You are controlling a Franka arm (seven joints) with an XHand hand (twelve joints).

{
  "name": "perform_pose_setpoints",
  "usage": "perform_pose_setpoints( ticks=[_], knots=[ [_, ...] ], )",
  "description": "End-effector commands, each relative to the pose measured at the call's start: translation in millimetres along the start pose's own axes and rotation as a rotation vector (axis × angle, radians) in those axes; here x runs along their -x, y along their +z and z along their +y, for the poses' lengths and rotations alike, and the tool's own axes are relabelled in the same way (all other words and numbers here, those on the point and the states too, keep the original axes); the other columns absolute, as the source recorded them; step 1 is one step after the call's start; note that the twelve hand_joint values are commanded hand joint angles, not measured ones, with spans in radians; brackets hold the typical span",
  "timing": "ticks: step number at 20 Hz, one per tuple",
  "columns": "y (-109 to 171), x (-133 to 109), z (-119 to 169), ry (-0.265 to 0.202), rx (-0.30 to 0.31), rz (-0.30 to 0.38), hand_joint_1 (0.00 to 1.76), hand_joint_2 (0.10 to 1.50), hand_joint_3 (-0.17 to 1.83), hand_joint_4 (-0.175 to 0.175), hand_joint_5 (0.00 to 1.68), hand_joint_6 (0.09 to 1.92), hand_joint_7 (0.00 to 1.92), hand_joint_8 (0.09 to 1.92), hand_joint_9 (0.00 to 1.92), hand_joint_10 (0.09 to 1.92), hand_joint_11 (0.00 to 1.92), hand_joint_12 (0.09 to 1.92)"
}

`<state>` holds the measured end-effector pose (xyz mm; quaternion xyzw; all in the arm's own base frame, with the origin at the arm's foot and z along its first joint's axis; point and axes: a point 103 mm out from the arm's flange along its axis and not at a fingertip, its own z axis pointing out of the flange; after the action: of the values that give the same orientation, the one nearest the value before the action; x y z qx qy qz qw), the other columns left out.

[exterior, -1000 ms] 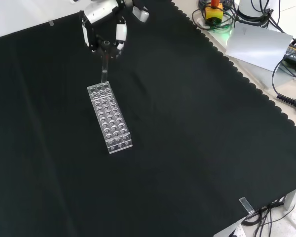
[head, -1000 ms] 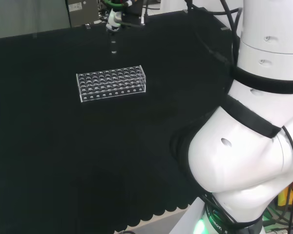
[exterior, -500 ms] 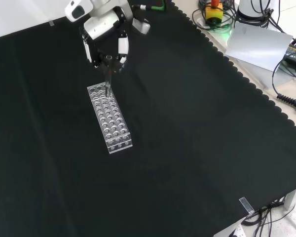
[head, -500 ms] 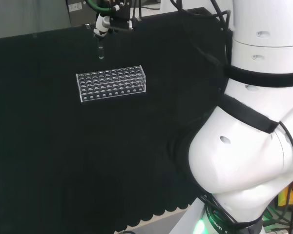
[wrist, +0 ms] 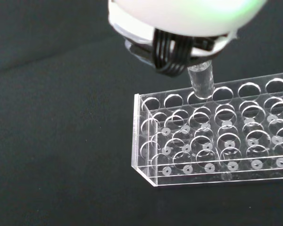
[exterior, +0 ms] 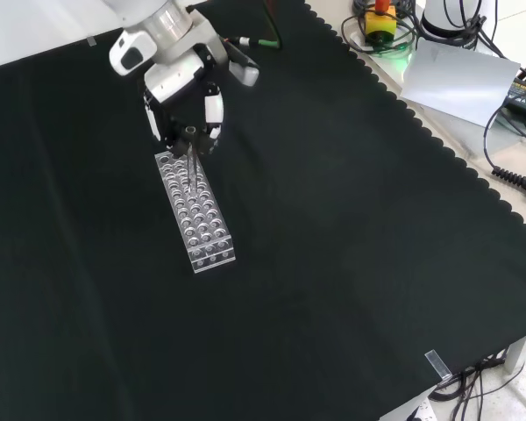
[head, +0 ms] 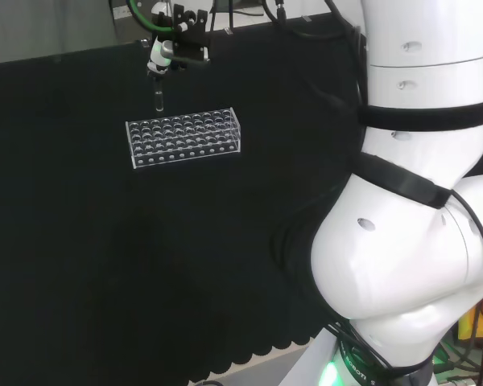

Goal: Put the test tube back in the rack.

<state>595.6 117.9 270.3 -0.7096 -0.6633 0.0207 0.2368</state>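
A clear plastic rack (head: 183,137) with many round holes lies on the black cloth. The black and white hand (head: 171,50) hovers above the rack's left end in the head view, its fingers pinching a clear test tube (head: 157,95) that hangs upright. In the front view the hand (exterior: 186,88) is over the rack's (exterior: 199,215) far end, and the test tube (exterior: 191,151) points down at the holes there. Seen from the wrist, the test tube's (wrist: 201,81) lower end is just above a hole in an outer row of the rack (wrist: 188,155), near one end.
The arm's big white links (head: 419,225) stand at the head view's right. In the front view, a white sheet (exterior: 460,79), a yellow and red button box (exterior: 381,17) and cables lie past the cloth's scalloped edge at top right. A small clear piece (exterior: 437,364) sits at the cloth's near edge.
The hand with the test tube has moved left in the head view and lower, from beyond the rack to over its end holes. The rack has stayed put.
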Motion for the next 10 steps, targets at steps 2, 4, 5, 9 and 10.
perform_pose_setpoints(
  ticks=[2,4,5,9,10],
  knots=[
    [15,0,21,0.002,-0.037,0.013,1.43,0.59,0.72,-0.175,1.29,0.61,1.36,0.67,1.32,0.57,1.20,0.90],
    [17,2,25,0.004,-0.042,0.016,1.43,0.59,0.72,-0.175,1.29,0.61,1.36,0.67,1.32,0.57,1.20,0.90],
    [18,3,27,0.005,-0.045,0.015,1.43,0.59,0.72,-0.175,1.29,0.61,1.36,0.67,1.32,0.57,1.20,0.90],
    [20,7,33,0.009,-0.060,0.007,1.43,0.58,0.72,-0.175,1.29,0.61,1.36,0.68,1.32,0.57,1.20,0.90],
    [20,8,34,0.010,-0.065,0.004,1.43,0.58,0.72,-0.175,1.29,0.61,1.36,0.68,1.32,0.57,1.20,0.90]
  ],
)
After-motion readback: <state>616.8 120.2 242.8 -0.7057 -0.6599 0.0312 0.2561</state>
